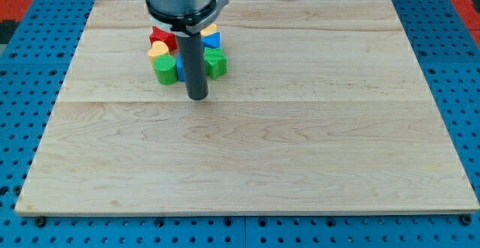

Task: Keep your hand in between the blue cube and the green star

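Note:
The blocks sit in a tight cluster near the view's top, left of centre. The green star [216, 63] is at the cluster's lower right. A blue block [210, 41], apparently the cube, lies just left of it, partly behind the rod. My tip [196, 97] rests on the board just below the cluster, down and left of the green star. The rod hides the middle of the cluster.
A red star [159, 36], a yellow heart [157, 49] and a round green block [165, 70] form the cluster's left side. A yellow block [211, 29] sits above a blue triangle. A blue sliver [178, 68] shows left of the rod. The wooden board [300, 150] lies on a blue pegboard.

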Robot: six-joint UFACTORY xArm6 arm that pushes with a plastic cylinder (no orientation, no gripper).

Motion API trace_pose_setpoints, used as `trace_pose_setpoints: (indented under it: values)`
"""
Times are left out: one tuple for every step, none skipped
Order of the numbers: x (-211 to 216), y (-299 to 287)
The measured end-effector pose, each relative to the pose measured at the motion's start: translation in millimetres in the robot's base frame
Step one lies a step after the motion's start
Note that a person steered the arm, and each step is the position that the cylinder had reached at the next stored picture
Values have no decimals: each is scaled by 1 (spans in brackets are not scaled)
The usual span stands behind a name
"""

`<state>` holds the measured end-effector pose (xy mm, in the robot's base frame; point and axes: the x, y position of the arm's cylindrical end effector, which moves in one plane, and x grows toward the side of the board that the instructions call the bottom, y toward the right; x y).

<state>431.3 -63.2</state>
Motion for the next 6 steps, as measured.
trace_pose_setpoints:
  values:
    - [0, 3]
    - [0, 2]
    - [0, -1]
    - [-12, -1]
    - [-57, 3]
    - [-94, -1]
